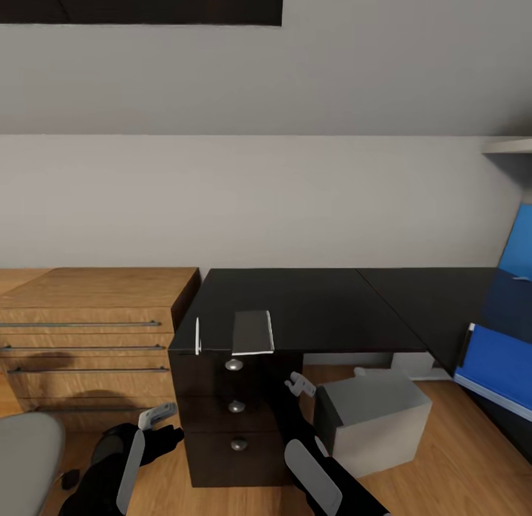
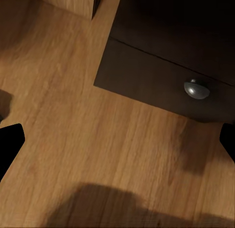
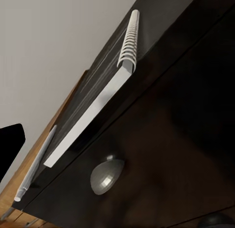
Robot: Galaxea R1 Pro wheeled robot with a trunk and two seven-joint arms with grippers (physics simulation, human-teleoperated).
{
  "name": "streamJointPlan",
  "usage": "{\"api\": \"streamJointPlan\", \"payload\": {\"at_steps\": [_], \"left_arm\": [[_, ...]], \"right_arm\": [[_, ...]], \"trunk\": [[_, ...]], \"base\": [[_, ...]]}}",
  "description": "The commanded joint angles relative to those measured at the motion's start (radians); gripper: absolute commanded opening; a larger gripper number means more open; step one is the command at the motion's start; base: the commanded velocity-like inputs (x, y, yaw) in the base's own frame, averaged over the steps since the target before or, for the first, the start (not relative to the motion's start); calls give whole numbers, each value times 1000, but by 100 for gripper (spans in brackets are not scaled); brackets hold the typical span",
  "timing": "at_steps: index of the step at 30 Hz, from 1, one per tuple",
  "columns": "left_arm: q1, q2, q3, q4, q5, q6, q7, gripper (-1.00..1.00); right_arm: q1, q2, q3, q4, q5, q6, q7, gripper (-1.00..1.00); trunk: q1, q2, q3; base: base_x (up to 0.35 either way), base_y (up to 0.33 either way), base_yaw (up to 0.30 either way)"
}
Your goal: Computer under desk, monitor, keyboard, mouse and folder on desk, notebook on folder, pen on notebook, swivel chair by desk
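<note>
— Where is the notebook (image 1: 253, 332) lying from the right pincer (image 1: 299, 384)?

— It is lying ahead of the right pincer and a little toward the robot's left, on the front edge of the black worktop (image 1: 325, 301), just over the top drawer knob (image 1: 234, 365). In the right wrist view the notebook (image 3: 93, 118) is showing its pale page edge and its spiral binding from slightly above, so the pincer's camera is sitting higher than the worktop's surface.

— And its long axis?

— It is running away from the robot, from the front edge toward the wall. The pen (image 1: 197, 335) is lying just beside it, parallel, on the side away from the right pincer, also at the front edge.

— Which arm is nearer?

— The right one, I am judging. The left pincer (image 1: 157, 415) is hanging lower, down by the drawer unit, and its camera is looking at the wood floor (image 2: 73, 130) and a lower drawer knob (image 2: 196, 89).

— Are the pincers holding something?

— No. The right pincer's fingers are standing apart and nothing is between them. The left pincer is also spread and touching nothing.

— And the folder (image 1: 495, 368)?

— It is lying well apart, far to the right pincer's right side. So the notebook is probably needing a lift up first, then a carry to that side
</note>
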Motion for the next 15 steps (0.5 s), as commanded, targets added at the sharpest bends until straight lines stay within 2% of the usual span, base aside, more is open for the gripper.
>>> {"api": "streamJointPlan", "payload": {"at_steps": [1, 9, 15], "left_arm": [[-1, -1, 2, -1, 4, 4, 5, 100], [-1, -1, 0, 12, 3, 4, 5, 100], [-1, -1, -1, 14, 3, 4, 5, 100]], "right_arm": [[-1, -1, 4, 0, -10, -7, 2, 100], [-1, -2, 6, -21, -12, -7, -8, 100], [-1, -3, 7, -85, -19, -4, -93, 100]], "trunk": [[0, -1, -1], [0, -1, -1], [0, -1, -1]], "base": [[54, 7, 0], [19, 2, 0], [0, 0, 0]]}}
